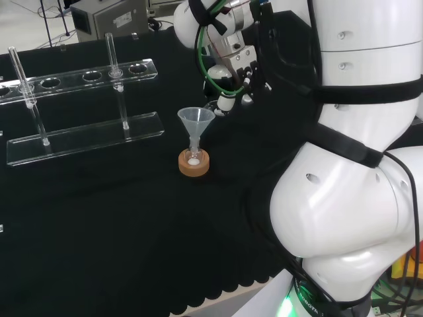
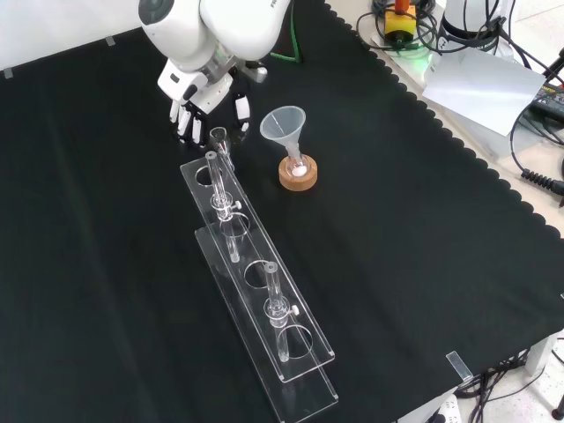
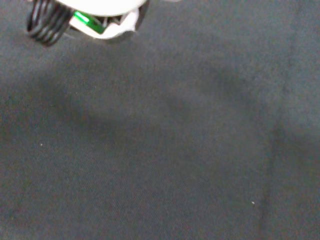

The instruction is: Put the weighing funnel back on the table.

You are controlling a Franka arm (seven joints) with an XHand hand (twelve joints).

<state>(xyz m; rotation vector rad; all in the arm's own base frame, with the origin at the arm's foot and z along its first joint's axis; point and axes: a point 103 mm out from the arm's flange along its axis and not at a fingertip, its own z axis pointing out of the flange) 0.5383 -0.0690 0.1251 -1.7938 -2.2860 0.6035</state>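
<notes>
Fingers [image 2: 185, 122] just beside the weighing funnel [image 2: 218, 137]

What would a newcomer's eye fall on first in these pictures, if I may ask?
Probably the arm's big white links at the head view's right, looming over the black cloth. Then, in the front view, the funnel standing mouth up over a cork ring, the hand to its left, and the long clear rack running down the middle.

Arm [image 1: 350, 198] extended fwd; hand [image 2: 201, 99] low, pointing down, nr bench.
</notes>
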